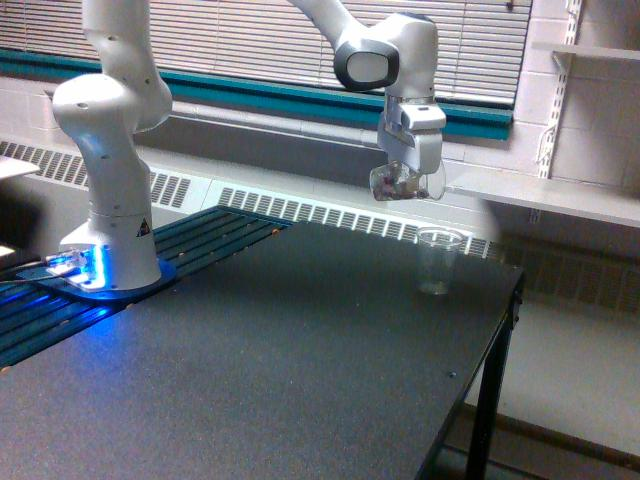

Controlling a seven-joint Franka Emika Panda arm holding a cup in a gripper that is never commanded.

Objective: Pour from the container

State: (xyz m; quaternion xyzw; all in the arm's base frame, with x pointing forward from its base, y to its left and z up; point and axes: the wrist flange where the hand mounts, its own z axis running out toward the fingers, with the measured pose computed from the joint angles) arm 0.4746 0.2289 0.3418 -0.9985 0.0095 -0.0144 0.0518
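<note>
- One relation decides the coming move: the small clear plastic mug-like cup with pinkish-brown bits inside [397,183] hangs in the air above, and toward the exterior view's left of, the taller clear tapered handleless plastic cup [436,260], not straight over its mouth.
- Fingers [408,172] of the white arm point nearly sideways and are closed on the small cup, which they hold well clear of the dark speckled tabletop [280,380].
- Tilt is hard to judge; the small cup looks leaned partly onto its side, its bits gathered low against the wall, and nothing is seen falling from it.
- Upright near the tabletop's far edge, the tall cup looks empty, though its clear wall makes that uncertain.
- Judged from this, the small cup's lip must come over the tall cup's rim before tipping further, or the bits would likely land on the tabletop.
</note>
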